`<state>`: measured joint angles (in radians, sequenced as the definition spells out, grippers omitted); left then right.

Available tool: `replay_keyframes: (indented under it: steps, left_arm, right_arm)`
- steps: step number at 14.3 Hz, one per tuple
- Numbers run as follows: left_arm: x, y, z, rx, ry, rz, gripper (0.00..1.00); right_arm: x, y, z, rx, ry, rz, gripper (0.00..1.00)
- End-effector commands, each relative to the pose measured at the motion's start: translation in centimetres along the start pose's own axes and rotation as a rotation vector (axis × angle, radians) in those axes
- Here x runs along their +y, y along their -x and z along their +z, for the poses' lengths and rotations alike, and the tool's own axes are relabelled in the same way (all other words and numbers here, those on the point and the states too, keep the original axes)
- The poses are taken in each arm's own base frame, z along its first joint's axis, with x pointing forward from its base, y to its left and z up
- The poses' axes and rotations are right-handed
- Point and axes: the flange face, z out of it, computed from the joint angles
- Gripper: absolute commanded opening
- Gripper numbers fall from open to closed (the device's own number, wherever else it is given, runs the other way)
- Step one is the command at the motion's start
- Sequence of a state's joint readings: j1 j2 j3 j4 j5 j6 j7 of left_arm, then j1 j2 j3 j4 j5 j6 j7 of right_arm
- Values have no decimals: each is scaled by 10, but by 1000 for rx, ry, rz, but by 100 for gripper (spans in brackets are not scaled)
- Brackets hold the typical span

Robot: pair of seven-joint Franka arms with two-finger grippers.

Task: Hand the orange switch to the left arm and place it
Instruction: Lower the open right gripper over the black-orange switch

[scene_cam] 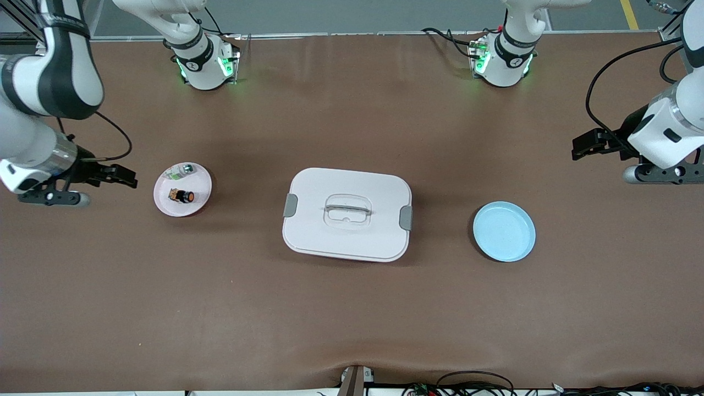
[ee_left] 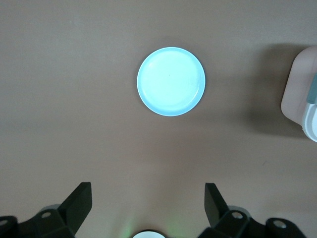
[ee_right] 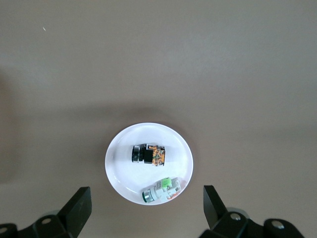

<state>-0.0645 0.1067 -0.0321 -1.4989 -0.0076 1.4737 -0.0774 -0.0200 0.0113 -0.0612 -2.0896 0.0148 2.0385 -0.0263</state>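
Brown bench [scene_cam: 352, 308] is carrying everything in a row: the box [scene_cam: 347, 214] is sitting at its middle, lid latched, with a blue plate [scene_cam: 504, 231] toward the left arm's end and a white plate [scene_cam: 182, 189] toward the right arm's end. On that white plate the orange switch [scene_cam: 182, 195] is lying on its side — a green-and-silver piece [scene_cam: 181, 172] just beside it, farther from the camera. Right hand [scene_cam: 118, 176] is hanging near the white plate, fingers spread wide and empty; left hand [scene_cam: 588, 144] is hovering near the blue plate — likewise wide open, gripping nothing.
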Motion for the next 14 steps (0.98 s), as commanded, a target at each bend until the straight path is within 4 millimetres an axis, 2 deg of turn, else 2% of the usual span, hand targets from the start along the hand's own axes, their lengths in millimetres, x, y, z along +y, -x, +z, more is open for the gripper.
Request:
replay_keyframes:
  steps: [1, 9, 14]
  left_arm:
    - [-1, -2, -4, 7, 15, 11, 100]
    - [0, -2, -4, 7, 15, 13, 100]
    - [3, -2, -4, 7, 14, 18, 100]
  right_arm:
    - [0, 27, 25, 26, -15, 56, 100]
    - [-2, 38, 89, 42, -11, 157, 100]
    - [-24, 37, 153, -76, 6, 145, 100]
